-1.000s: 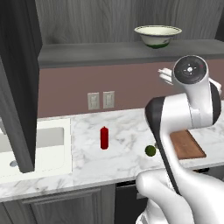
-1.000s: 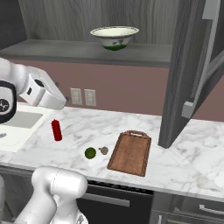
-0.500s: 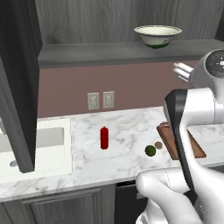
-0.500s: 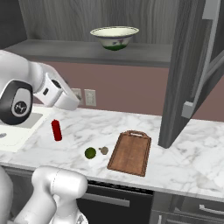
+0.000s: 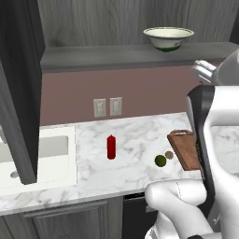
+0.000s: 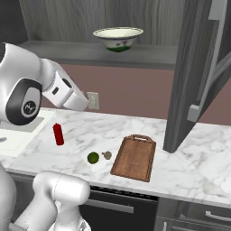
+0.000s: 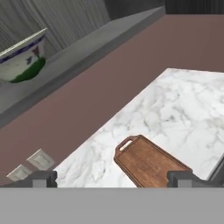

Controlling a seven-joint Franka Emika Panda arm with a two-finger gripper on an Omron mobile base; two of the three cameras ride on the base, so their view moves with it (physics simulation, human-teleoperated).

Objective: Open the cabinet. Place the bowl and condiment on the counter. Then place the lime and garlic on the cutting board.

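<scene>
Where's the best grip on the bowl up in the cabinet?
Probably the bowl rim, front side: it sits upright on the open cabinet shelf, walls flaring wide, so one finger inside and one outside suits the open gripper better than spanning it.

place: kitchen | signs: marble counter (image 5: 135, 135), sink (image 5: 44, 156), wall cabinet (image 6: 198, 76), cutting board (image 6: 134, 157)

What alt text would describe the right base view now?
The cabinet stands open with the bowl on its shelf. On the counter below sit the condiment, lime and garlic, left of the bare cutting board.
</scene>
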